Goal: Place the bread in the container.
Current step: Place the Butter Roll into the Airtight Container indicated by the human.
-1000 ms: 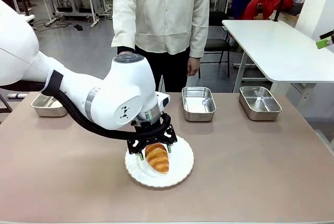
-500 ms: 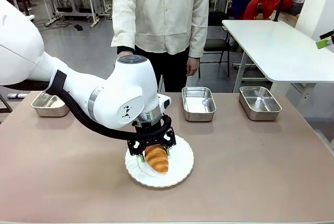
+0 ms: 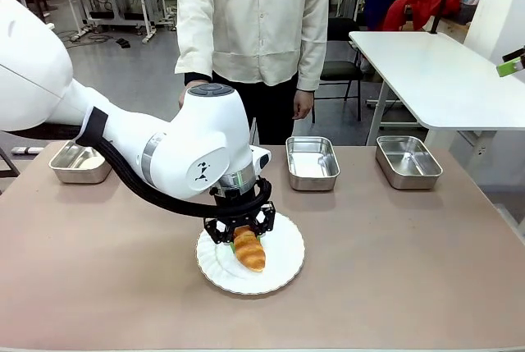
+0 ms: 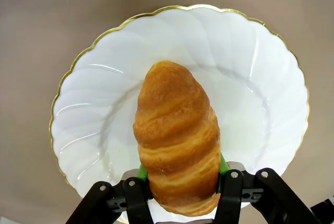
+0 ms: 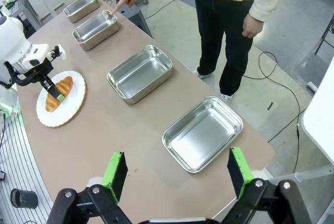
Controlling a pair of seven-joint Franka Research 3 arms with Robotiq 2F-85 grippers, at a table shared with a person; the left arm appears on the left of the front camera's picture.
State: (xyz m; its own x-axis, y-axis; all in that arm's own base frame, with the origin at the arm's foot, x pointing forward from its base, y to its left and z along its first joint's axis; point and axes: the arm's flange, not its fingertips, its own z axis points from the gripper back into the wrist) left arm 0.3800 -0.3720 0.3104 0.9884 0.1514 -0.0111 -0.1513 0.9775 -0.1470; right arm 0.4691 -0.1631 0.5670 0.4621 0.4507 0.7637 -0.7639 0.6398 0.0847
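Observation:
The bread (image 3: 248,251) is a golden croissant lying on a round white plate (image 3: 283,258) at the table's front middle. My left gripper (image 3: 244,237) is down over its far end, shut on the bread (image 4: 177,135), and its green pads (image 4: 223,164) press both flanks. Several steel trays stand along the far edge. In the right wrist view the person's finger (image 5: 117,7) points at the second tray from the left (image 5: 95,28), which my left arm hides in the front view. My right gripper (image 5: 177,174) hangs open high above the table's right end.
Other trays sit at the far left (image 3: 79,163), right of centre (image 3: 312,162) and far right (image 3: 408,160). The person stands at the far edge, one hand (image 3: 303,106) hanging. The plate has a gold rim (image 4: 78,62). Bare brown table lies to the front left and right.
The left gripper's fingers have closed in from wide apart onto the croissant's sides. The arm shifted slightly right. The croissant stays on the plate.

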